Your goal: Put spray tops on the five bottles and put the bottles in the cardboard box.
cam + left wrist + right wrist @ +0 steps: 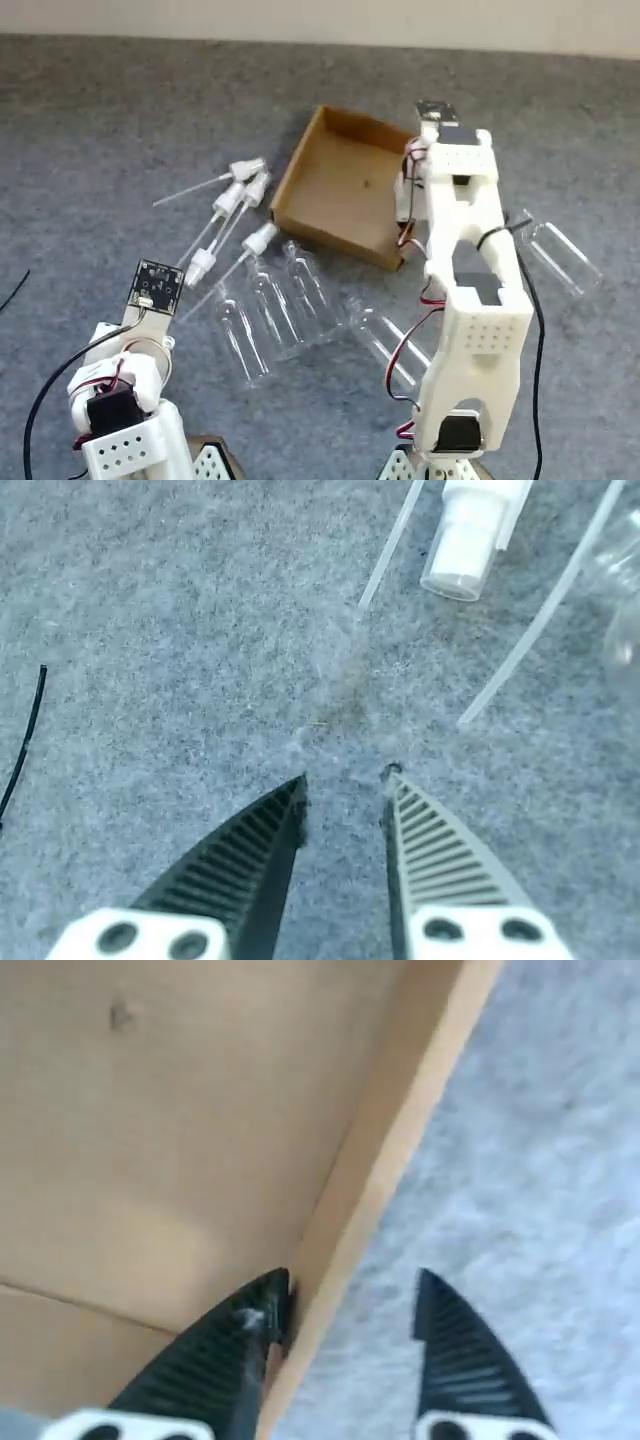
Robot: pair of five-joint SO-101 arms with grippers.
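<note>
The open cardboard box [345,190] lies at the table's middle with nothing in it. My right gripper [350,1285] is open and straddles the box's right wall [385,1160], one finger inside against the wall and the other outside over the carpet. Several white spray tops [240,195] with long tubes lie left of the box. Three clear bottles [275,305] lie side by side in front of them, uncapped. My left gripper [343,780] hangs open over bare carpet, just short of a spray top [470,540] and two tubes [540,620].
Another clear bottle [385,345] lies against the right arm's [470,290] base, and one more [560,255] lies far right. A black cable [25,740] runs at the left edge. Grey carpet covers the table.
</note>
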